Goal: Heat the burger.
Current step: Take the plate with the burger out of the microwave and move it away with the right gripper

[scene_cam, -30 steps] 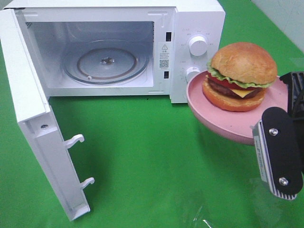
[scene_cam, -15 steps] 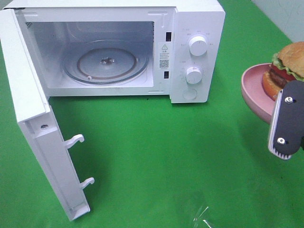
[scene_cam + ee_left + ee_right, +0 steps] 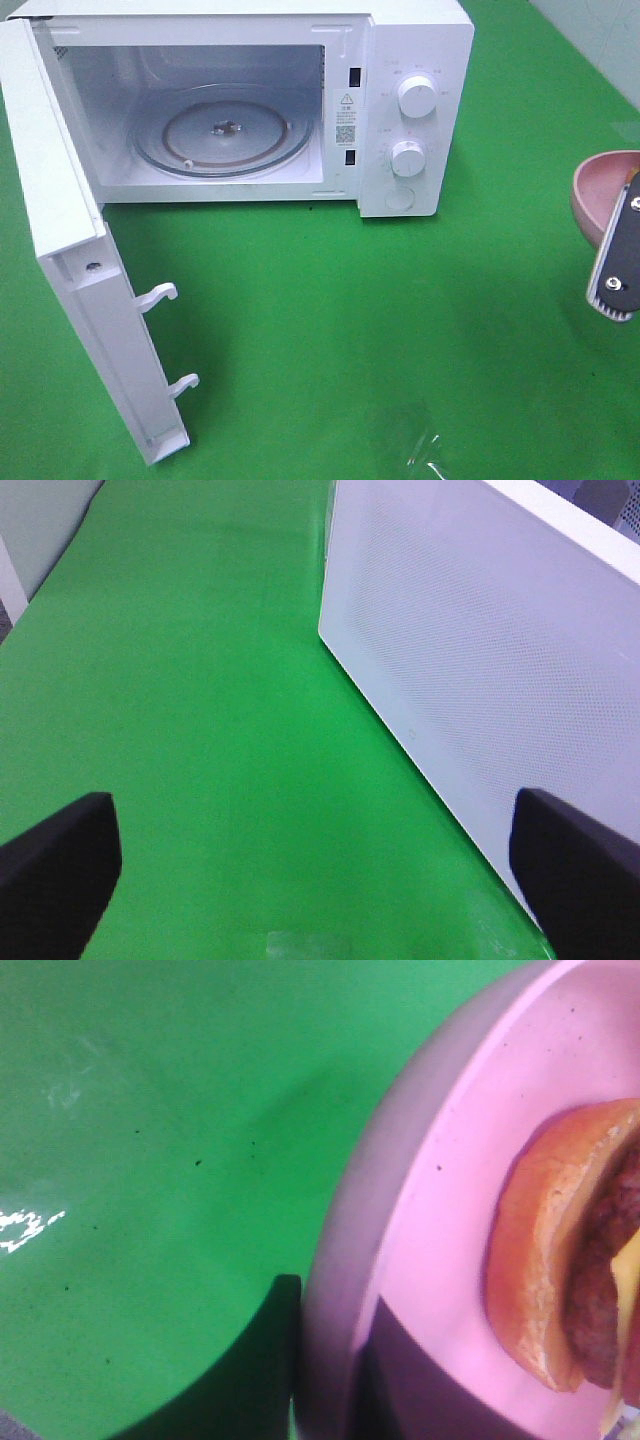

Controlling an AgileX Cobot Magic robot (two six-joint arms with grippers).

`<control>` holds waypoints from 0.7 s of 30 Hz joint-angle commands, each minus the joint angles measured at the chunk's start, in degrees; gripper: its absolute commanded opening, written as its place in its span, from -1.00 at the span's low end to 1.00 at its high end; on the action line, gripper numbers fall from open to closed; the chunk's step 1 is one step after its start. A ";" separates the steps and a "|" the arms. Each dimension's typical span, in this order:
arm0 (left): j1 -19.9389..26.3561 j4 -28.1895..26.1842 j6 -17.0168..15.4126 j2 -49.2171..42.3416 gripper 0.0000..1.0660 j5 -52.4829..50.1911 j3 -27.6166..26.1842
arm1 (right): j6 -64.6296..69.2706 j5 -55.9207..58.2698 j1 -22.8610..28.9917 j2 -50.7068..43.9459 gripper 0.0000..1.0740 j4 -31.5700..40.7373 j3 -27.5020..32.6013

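The burger (image 3: pixel 560 1270) lies on a pink plate (image 3: pixel 450 1160) in the right wrist view, showing its bun, dark patty and a bit of yellow cheese. My right gripper (image 3: pixel 320 1380) is shut on the plate's rim, one dark finger outside it and one inside. In the exterior high view only the plate's edge (image 3: pixel 598 190) and the right gripper (image 3: pixel 615 262) show, at the far right above the green cloth; the burger is out of that view. My left gripper (image 3: pixel 320 880) is open with nothing between its fingers, beside the microwave door's dotted white panel (image 3: pixel 480 650).
The white microwave (image 3: pixel 410 60) stands at the back with its door (image 3: pixel 80 280) swung open to the left. Its glass turntable (image 3: pixel 222 130) is bare. Two dials (image 3: pixel 416 96) sit on its right panel. Green cloth (image 3: pixel 350 330) covers the table.
My right gripper has carried the plate and burger to the right, away from the microwave, to the edge of the exterior view. The burger has left that view.
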 commanded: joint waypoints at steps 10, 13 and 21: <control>0.11 -0.11 -0.11 -0.17 0.83 -0.06 0.17 | 15.36 7.85 1.55 7.91 -1.00 -5.96 -1.60; 0.11 -0.11 -0.11 -0.17 0.83 -0.06 0.17 | 18.85 10.71 3.61 9.63 -1.00 -6.99 -2.46; 0.11 -0.11 -0.11 -0.17 0.83 -0.06 0.17 | 33.00 17.70 8.37 16.62 -1.00 -7.91 -5.73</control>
